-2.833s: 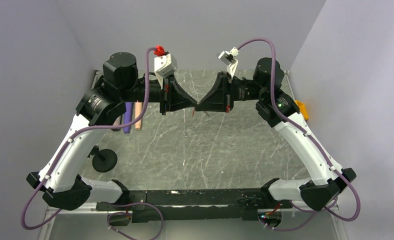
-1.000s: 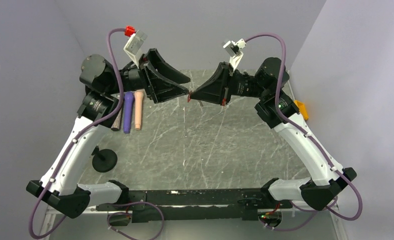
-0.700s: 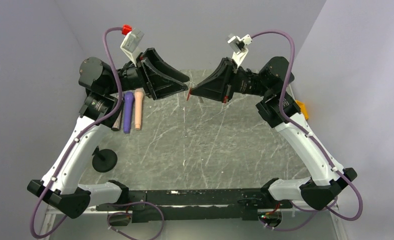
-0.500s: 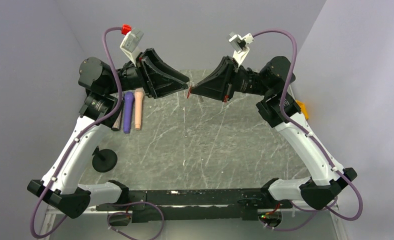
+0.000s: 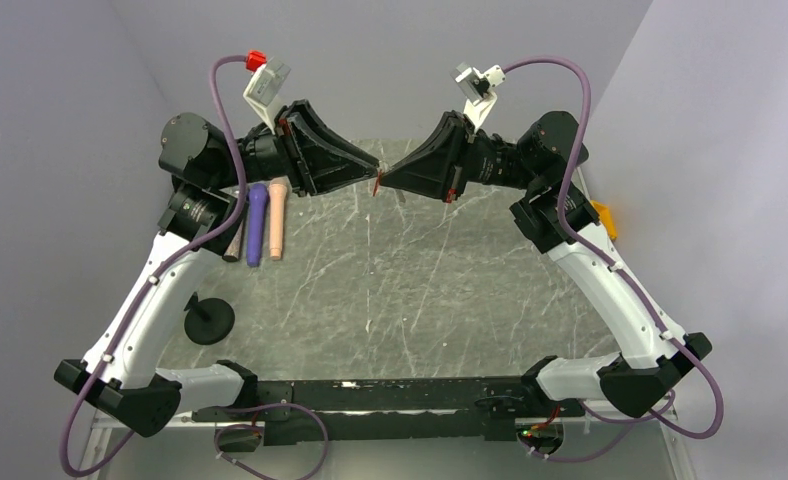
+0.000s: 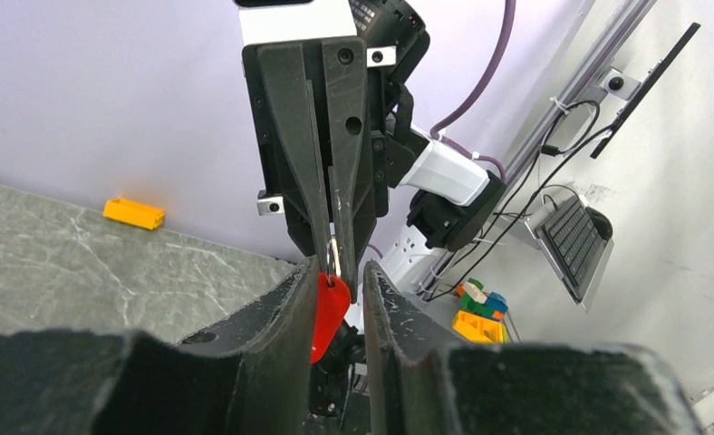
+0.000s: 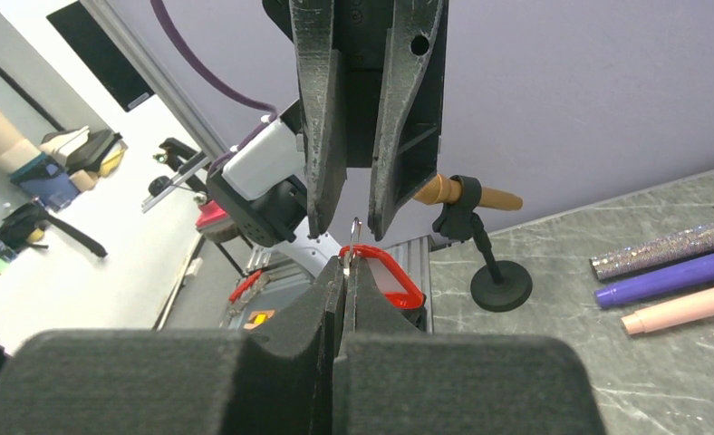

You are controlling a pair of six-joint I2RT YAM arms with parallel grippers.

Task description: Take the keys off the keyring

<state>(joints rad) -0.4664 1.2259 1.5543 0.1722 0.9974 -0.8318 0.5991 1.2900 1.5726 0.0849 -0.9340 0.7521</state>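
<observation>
Both grippers meet tip to tip in mid-air above the far middle of the table. My right gripper (image 5: 385,180) (image 7: 346,263) is shut on the thin metal ring (image 6: 333,255) of the keyring. The keyring's small red tag (image 6: 328,313) (image 7: 386,277) (image 5: 375,186) hangs from that ring. My left gripper (image 5: 373,170) (image 6: 337,283) faces the right one with its jaws narrowly open. The red tag hangs in the gap between them, close against one finger (image 6: 285,317). The keys are out of view.
Three microphones lie at the table's left: purple (image 5: 257,224), peach (image 5: 275,220) and a glittery one (image 7: 666,251). A black round-based stand (image 5: 208,320) sits near the left arm. A yellow-orange box (image 5: 602,218) lies at the right edge.
My left gripper's jaws have narrowed around the red tag, and its tips have come closer to the right gripper. The right gripper has stayed shut on the ring.
</observation>
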